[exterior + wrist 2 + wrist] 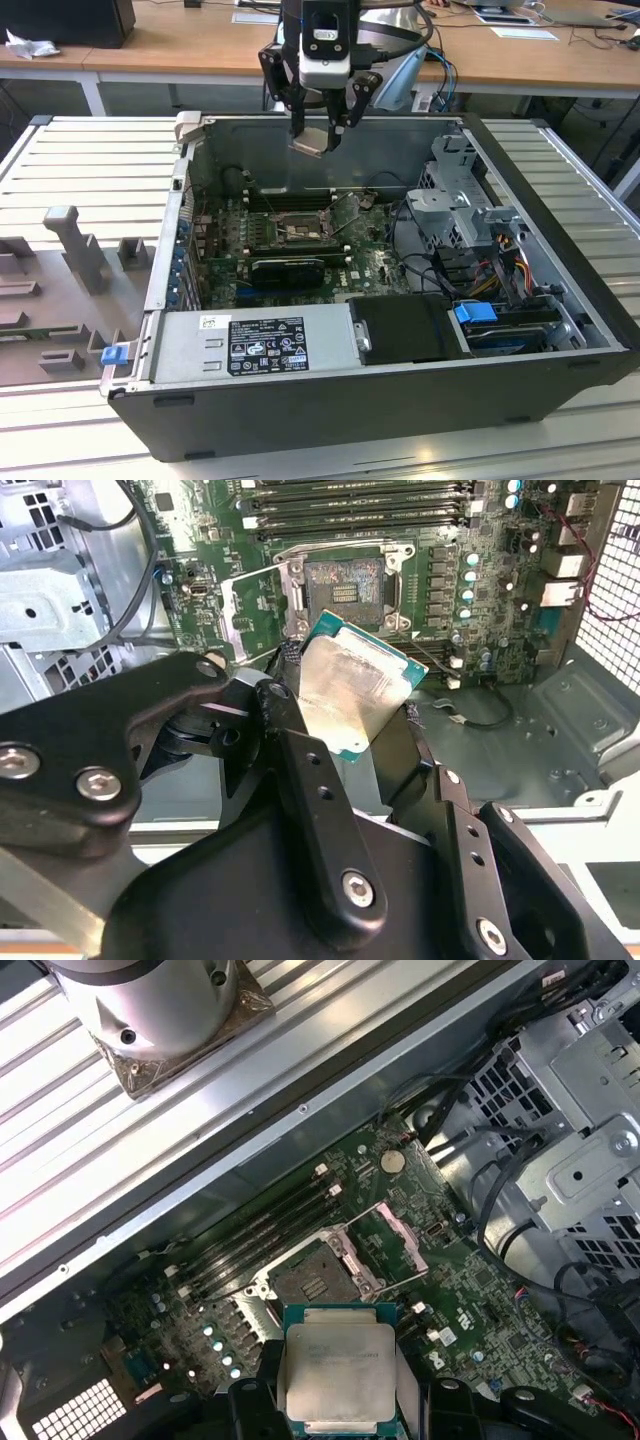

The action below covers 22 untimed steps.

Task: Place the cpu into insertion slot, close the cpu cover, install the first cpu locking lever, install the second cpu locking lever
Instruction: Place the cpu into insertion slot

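Observation:
My gripper (318,135) hangs above the open computer case, shut on the cpu (309,141), a silver-topped square chip with a green edge. In the second wrist view the cpu (350,690) (337,1370) looks tilted between the black fingers (290,745) (250,1400). Below it on the green motherboard lies the insertion slot (298,232) (343,585) (310,1282), uncovered and dark. The cpu cover (248,610) (397,1235) is swung open, standing up beside the slot (350,212). The chip is well above the socket and apart from it.
Long black memory slots (350,505) run beside the socket. A black card (285,268), a labelled power supply (265,345), a metal drive cage (465,200) and cables (500,265) crowd the case. A grey foam tray (60,290) lies at the exterior view's left.

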{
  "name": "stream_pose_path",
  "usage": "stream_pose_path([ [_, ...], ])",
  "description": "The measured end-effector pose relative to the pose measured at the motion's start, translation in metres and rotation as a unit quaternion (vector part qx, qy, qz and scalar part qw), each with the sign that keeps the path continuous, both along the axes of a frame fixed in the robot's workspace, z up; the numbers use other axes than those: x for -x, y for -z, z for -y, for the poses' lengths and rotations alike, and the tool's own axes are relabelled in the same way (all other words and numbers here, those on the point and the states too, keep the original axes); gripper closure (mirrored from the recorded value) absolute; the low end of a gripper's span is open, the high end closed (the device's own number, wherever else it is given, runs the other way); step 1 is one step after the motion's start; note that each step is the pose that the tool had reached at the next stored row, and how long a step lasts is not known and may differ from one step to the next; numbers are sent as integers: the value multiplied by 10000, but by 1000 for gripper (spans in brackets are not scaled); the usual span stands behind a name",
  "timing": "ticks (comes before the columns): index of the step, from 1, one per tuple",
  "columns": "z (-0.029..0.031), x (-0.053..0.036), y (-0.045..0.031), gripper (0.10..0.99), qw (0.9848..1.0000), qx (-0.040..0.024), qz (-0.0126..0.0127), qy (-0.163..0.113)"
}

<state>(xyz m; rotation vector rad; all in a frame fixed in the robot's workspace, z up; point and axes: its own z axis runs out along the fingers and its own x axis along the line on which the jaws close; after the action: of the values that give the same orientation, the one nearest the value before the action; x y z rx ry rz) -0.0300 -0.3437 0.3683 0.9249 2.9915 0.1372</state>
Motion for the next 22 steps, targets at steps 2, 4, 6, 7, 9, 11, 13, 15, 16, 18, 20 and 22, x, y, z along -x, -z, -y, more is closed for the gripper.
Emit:
stream_pose_path([
  [2, 0, -1, 2, 557, 10000, -1, 0, 36],
  [4, 0, 0, 4, 557, 10000, 0, 0, 88],
  [6, 0, 0, 6, 557, 9999, 0, 0, 138],
  [7, 0, 0, 7, 557, 9999, 0, 0, 171],
  [9, 0, 0, 10, 557, 9994, 0, 0, 336],
  [11, 0, 0, 13, 557, 9989, -1, 1, 479],
  [13, 0, 0, 15, 557, 9984, 0, 0, 558],
  [15, 0, 0, 16, 557, 9980, 0, 1, 630],
  [16, 0, 0, 17, 557, 9977, 0, 0, 683],
  [18, 0, 0, 19, 557, 9970, 0, 0, 771],
  [20, 0, 0, 21, 557, 9963, 0, 0, 859],
  [22, 0, 0, 24, 557, 9949, 0, 0, 1008],
])
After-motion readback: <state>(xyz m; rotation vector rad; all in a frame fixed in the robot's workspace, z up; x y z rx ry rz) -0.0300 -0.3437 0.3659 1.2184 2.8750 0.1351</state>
